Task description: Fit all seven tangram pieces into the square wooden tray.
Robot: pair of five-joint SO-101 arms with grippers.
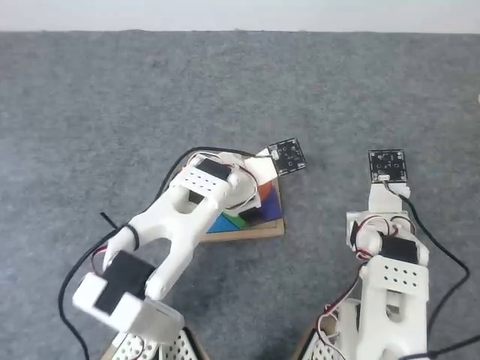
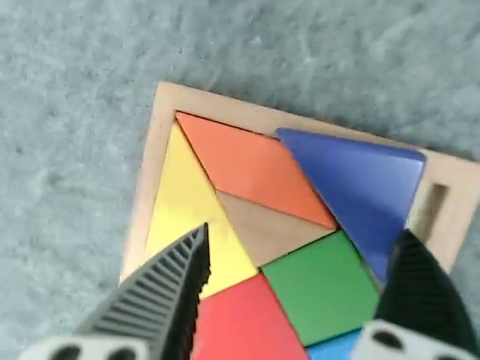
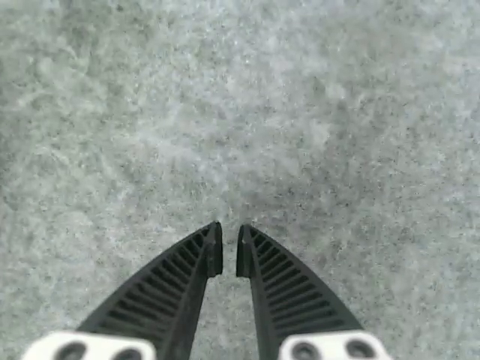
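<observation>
Left hand (image 2: 304, 240) hangs spread over the tray (image 2: 161, 101) holding tangram pieces (image 2: 255, 165). Right hand (image 3: 229, 255), pressed together, hovers at its 3 o'clock.

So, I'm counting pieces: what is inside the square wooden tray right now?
Inside the square wooden tray: a yellow triangle, orange parallelogram, dark blue triangle, green square, red piece, light blue sliver, and a wood-coloured triangle, piece or bare floor unclear. The left gripper covers the rest.
</observation>
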